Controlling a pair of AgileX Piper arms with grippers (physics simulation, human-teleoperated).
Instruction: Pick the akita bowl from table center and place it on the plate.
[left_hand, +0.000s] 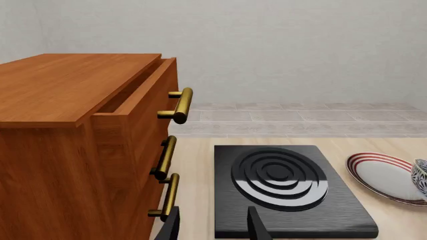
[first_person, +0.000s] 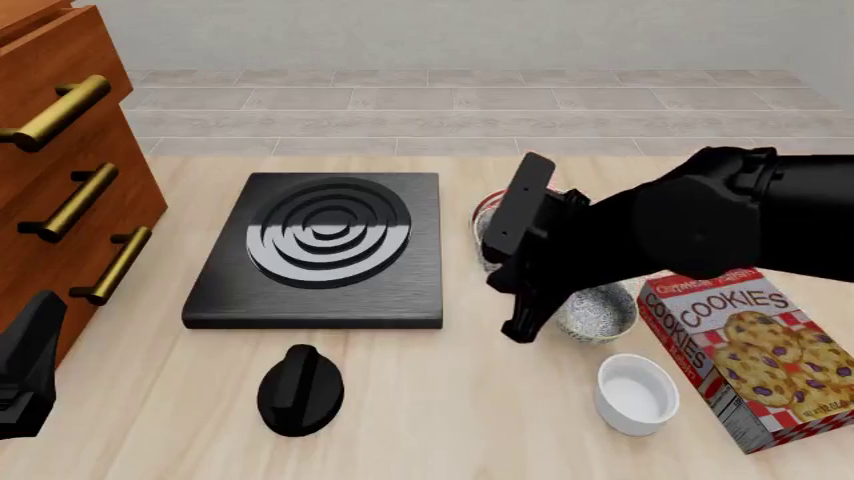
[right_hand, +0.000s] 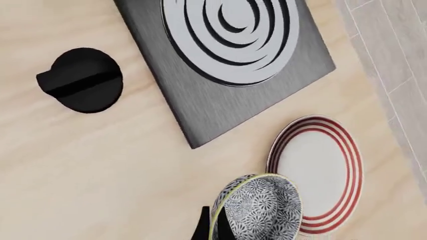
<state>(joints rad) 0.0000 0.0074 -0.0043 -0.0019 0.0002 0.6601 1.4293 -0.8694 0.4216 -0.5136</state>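
The right gripper (right_hand: 212, 231) has its fingers clamped on the akita bowl (right_hand: 261, 210), tilted above the plate (right_hand: 319, 170); the left fingers (left_hand: 257, 225) stand apart; released tilted, it could roll off.

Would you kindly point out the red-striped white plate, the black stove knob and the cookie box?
Red-striped white plate (right_hand: 313, 167), right wrist view, bare centre.
Black stove knob (first_person: 300, 390), front view, ridge.
Cookie box (first_person: 754, 350), front view, printed front.
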